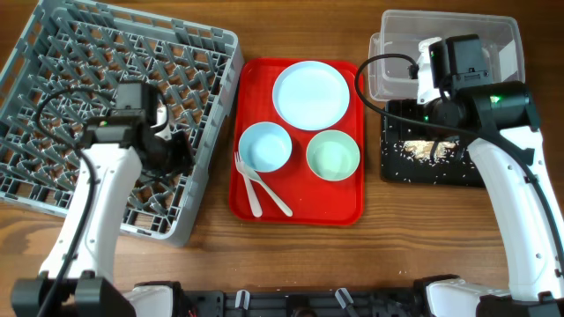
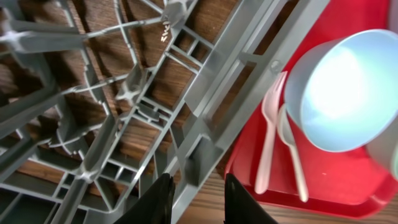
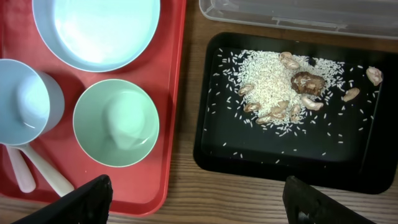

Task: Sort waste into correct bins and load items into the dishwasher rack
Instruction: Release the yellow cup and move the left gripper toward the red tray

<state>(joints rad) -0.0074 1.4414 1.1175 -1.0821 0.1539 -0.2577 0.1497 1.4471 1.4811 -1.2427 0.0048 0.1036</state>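
Nearest you, the white fork and spoon lie side by side at the 6 o'clock end of the red tray [image 1: 348,207], just beside the pale blue bowl [image 1: 264,146]. The green bowl [image 1: 333,154] sits at that bowl's 3 o'clock, and the plate [image 1: 310,94] lies beyond both at the tray's 12 o'clock end. None of these is in the rack [image 1: 70,70], which stands at the tray's 9 o'clock. The rice and brown bits [image 3: 267,78] lie in the black tray [image 3: 211,143] at 3 o'clock, with the clear tub [image 1: 493,44] beyond it.

So you look to be at the loading step, with the scraps binned and the dishes waiting. Your next move is likely a brief closing of the left gripper at the rack's 3 o'clock edge.

Your left arm leans over the rack's 3 o'clock edge. The left gripper [image 2: 199,183] points down with its fingers a narrow gap apart, pinching nothing. Your right arm hangs over the two bins – the right gripper [image 3: 198,186] is spread wide and empty, facing straight down at the table [image 1: 291,255].
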